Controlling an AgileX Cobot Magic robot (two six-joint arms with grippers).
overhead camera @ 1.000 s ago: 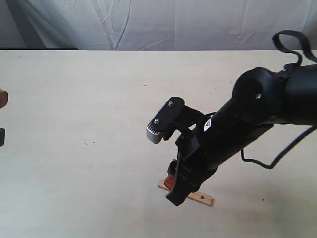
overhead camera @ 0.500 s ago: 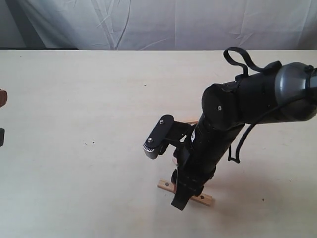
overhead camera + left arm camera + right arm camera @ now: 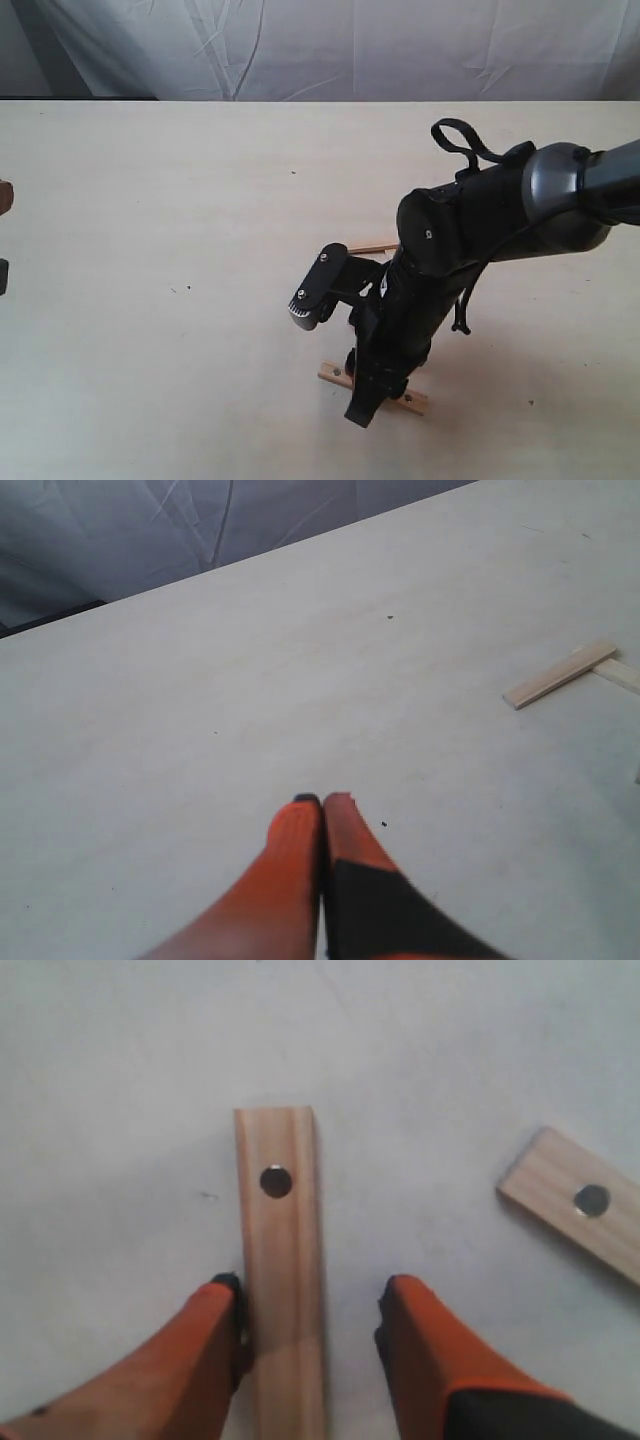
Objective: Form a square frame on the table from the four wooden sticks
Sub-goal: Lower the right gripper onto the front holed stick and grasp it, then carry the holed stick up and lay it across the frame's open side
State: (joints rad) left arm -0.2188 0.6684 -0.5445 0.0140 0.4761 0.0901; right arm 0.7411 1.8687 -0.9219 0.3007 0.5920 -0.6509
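The right gripper (image 3: 312,1292) stands open, low over the broad pale cream table (image 3: 150,200). Between its orange fingers (image 3: 215,1340) lies a flat pale wooden slat with a small dark hole (image 3: 285,1260) near its far end. One finger touches the long edge of this slat and the other is a little apart from it, so the slat is not clamped. It lies flat on the table. Near it, but not touching, lies a second holed pale slat (image 3: 570,1200), turned at an angle to the first one. Only one end of it shows. These two lie apart, so a closed square is not yet laid.

In the exterior view the black right arm (image 3: 470,230) bends down from the right side to the front middle of the table. Under its tip a pale slat with a hole near each end (image 3: 333,376) lies on the table, and its two ends come out on both sides of the arm. Behind the arm a thin pale slat (image 3: 372,248) shows partly, well apart from the front one.

The left gripper (image 3: 322,804) is closed. Its two orange fingertips are pressed together with nothing between them, over the table and well apart from the slats. Farther away in its view a plain pale slat (image 3: 555,678) lies flat, and its end meets another slat (image 3: 620,674) in a corner. Whether they overlap I cannot tell. A wrinkled white cloth (image 3: 330,45) hangs behind the table.
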